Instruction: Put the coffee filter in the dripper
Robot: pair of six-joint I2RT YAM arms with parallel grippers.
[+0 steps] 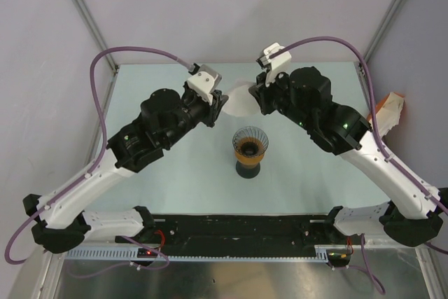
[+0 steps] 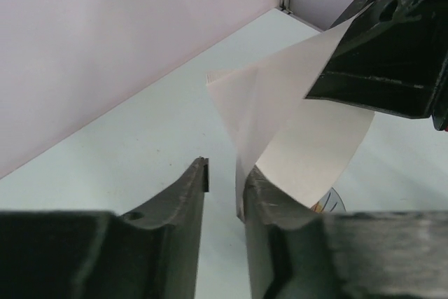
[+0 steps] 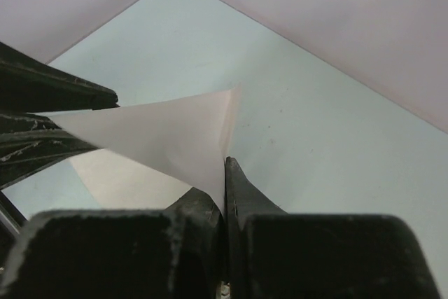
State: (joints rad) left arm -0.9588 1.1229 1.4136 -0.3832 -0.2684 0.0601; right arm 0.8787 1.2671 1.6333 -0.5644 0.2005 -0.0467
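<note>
Beyond the black mounting rail [image 1: 238, 232] at the near edge, the dripper [image 1: 250, 141] stood upright on its dark base [image 1: 250, 170], with nothing in its mouth. Farther back, the coffee filter [image 1: 239, 99] hung between the two claws, not yet over the cone. The right gripper [image 3: 224, 171] was pinched tight on one edge of the paper. The left gripper [image 2: 222, 171] stood slightly apart, the fold lying against one finger but unclamped (table showed through the gap). Best, I judged, to close the left on its ply, spread the sheet into a cone, then bring the point over the dripper's centre and lower slowly — a skewed entry could crumple the paper or tip the funnel.
</note>
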